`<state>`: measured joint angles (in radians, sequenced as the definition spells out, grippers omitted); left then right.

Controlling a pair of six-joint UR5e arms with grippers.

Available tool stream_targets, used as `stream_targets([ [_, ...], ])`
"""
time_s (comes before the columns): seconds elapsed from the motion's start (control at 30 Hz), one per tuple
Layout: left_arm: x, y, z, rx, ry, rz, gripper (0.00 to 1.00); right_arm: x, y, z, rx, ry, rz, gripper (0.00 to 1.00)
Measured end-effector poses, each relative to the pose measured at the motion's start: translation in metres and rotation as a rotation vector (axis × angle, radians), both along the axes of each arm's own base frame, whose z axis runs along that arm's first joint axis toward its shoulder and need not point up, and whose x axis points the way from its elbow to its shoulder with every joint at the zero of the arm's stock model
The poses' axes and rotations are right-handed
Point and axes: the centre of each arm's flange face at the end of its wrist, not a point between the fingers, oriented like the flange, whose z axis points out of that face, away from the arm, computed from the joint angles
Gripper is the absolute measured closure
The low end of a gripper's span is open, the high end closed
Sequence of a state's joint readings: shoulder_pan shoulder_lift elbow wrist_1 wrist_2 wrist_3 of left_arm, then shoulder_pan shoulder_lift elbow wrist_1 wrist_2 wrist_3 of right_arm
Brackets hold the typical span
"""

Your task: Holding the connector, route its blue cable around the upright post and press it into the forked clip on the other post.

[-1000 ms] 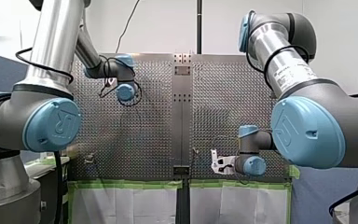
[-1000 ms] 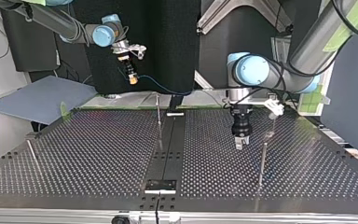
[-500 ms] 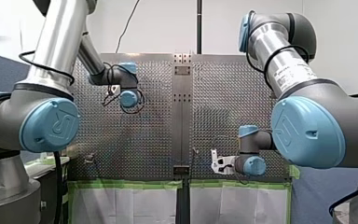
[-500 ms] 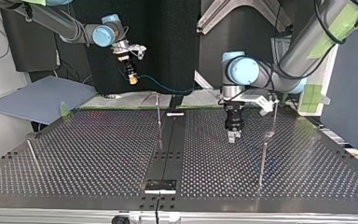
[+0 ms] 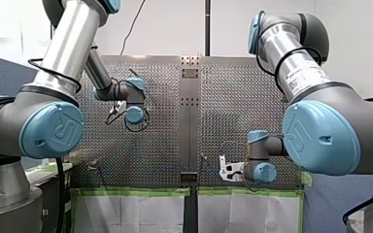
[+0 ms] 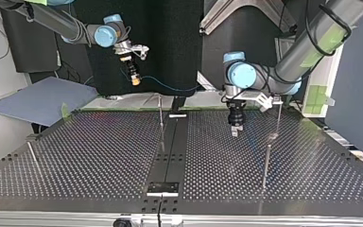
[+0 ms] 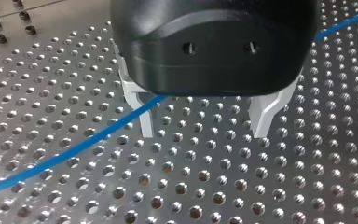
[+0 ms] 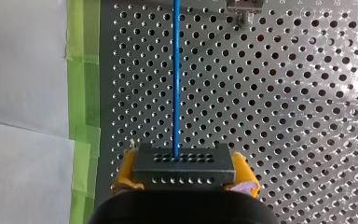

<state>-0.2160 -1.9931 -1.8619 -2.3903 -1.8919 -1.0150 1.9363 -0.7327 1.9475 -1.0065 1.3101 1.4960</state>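
Note:
In the right wrist view my right gripper (image 8: 185, 173) has its yellow pads shut on a dark grey connector (image 8: 182, 161). The blue cable (image 8: 176, 70) runs straight ahead from it over the perforated board. At the top view's left this gripper (image 6: 133, 78) hangs high beyond the table's far edge, and the cable (image 6: 170, 89) sags toward the middle. My left gripper (image 7: 204, 123) is open just above the board, its metal fingers (image 7: 142, 114) bare. The cable (image 7: 74, 149) passes slantwise under it, close to one finger. In the top view it (image 6: 235, 133) points down, right of centre.
Thin upright posts stand on the board: one at the centre (image 6: 161, 120), two at the top view's right (image 6: 267, 161) (image 6: 277, 118), a leaning one at the left (image 6: 33, 156). A small metal fitting (image 8: 244, 5) stands ahead of my right gripper. Green tape (image 8: 84, 93) edges the board.
My left arm has carried its open gripper toward the table's far edge in the top view and a little to the left. My right arm and the connector have stayed put.

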Motion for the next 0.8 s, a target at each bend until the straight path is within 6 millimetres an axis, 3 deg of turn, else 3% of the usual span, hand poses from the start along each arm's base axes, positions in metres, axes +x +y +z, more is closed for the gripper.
stream_targets([
  [0.2, -0.002, -0.004, -0.008, -0.029, 0.016, -0.008, 0.0, 0.0, 0.0, 0.0, 0.001, 0.001, 0.001, 1.0],
  [0.4, -0.001, -0.005, -0.033, -0.03, 0.056, 0.0, 0.0, 0.0, 0.0, 0.0, 0.002, 0.002, 0.001, 1.0],
  [0.8, 0.023, -0.007, -0.064, -0.04, 0.09, 0.033, 0.0, 0.0, 0.001, 0.0, 0.004, 0.004, 0.001, 1.0],
])
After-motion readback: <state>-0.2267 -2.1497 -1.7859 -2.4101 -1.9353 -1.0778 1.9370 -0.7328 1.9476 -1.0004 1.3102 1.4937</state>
